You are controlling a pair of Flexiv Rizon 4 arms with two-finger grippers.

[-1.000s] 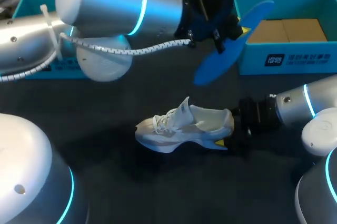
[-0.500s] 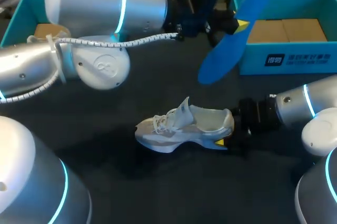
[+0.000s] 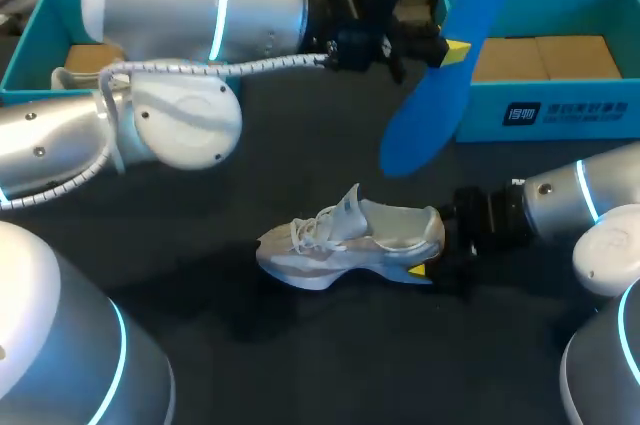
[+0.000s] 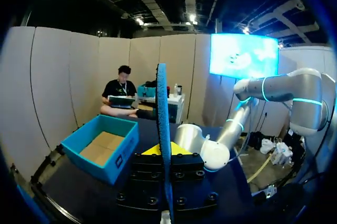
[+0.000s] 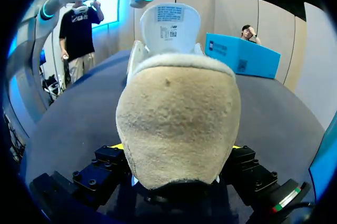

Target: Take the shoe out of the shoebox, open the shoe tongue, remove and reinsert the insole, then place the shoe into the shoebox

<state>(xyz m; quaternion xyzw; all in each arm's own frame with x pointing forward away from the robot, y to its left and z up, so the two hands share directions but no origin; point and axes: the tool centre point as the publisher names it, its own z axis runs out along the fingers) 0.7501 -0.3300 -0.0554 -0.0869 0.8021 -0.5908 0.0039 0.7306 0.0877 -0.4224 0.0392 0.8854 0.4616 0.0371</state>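
Over the last second the left arm (image 3: 190, 5) has pulled back toward its own side, and the blue insole (image 3: 435, 95) it carries has swung from a flat slant to hang more steeply, its top end now in front of the shoebox (image 3: 540, 110) corner. Shoe and right arm have not shifted.

Seen from the head view, the left pincer (image 3: 440, 48) grips the insole near its upper end and holds it in the air above the worktop (image 3: 300, 365), with the lower end hanging down over the dark surface, clear of the shoe (image 3: 350, 240). From the left wrist the insole (image 4: 163, 145) shows edge-on, a thin blue strip standing straight up between the fingers of the left pincer (image 4: 164, 153), which are closed narrowly on it. The shoebox (image 4: 113, 158) lies open beside it, its cardboard floor showing.

The white shoe stands on its sole in the middle of the worktop, toe toward the left arm's side, with the tongue (image 3: 348, 207) pulled upright. The right arm (image 3: 570, 200) lies low along the worktop, and the right pincer (image 3: 425, 265) clasps the heel. In the right wrist view the heel (image 5: 179, 124) fills the space between the fingers of the right pincer (image 5: 176, 155), a sliver of yellow showing at each side, and the tongue (image 5: 171, 23) rises beyond it.

A second blue box (image 3: 40, 15) sits at the far left corner, partly behind the left arm
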